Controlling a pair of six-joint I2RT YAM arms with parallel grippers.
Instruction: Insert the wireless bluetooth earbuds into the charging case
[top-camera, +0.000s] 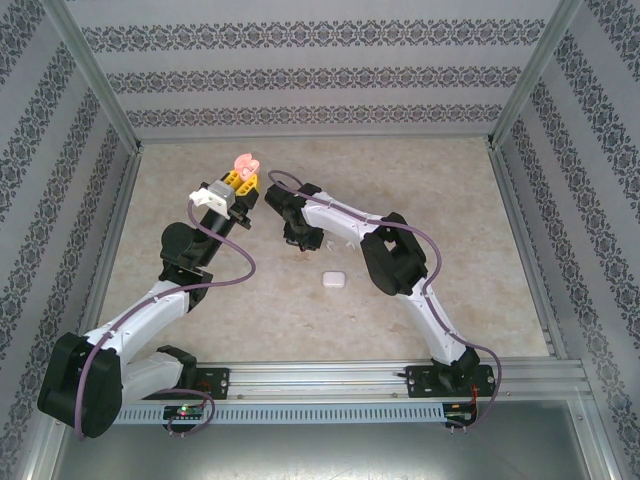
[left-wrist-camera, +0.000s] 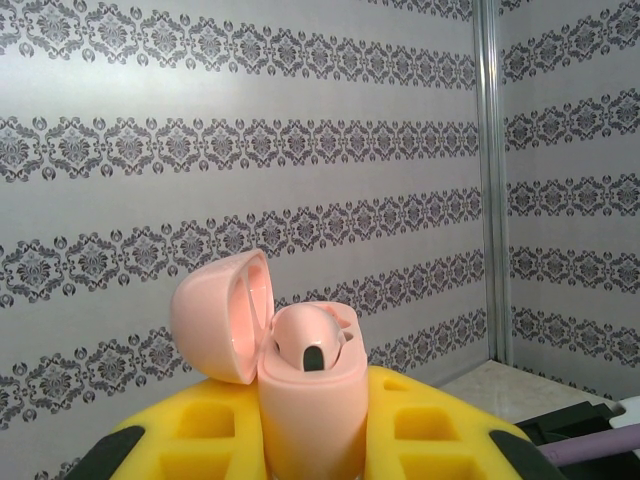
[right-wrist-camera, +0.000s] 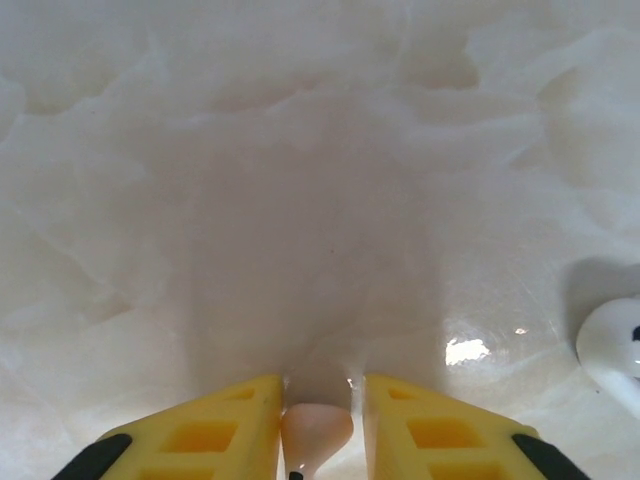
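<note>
The left end effector is raised above the far part of the counter and is clamped on the pink charging case, which stands upright between its yellow fingers. The case's lid is swung open to the left, and one pinkish earbud sits in a well of the case, its rounded head showing above the rim. Just to the right of that arm, the right end effector points down at the counter with its jaws narrowly apart around a second pinkish earbud lying on the surface; the earbud is at or against one finger, with a sliver of gap on the other side, so it is framed but not clamped. A white rounded piece lies near it at the edge of the right wrist view; what it is cannot be told. A small white case rests closed on the counter, a little nearer the arm bases
</note>
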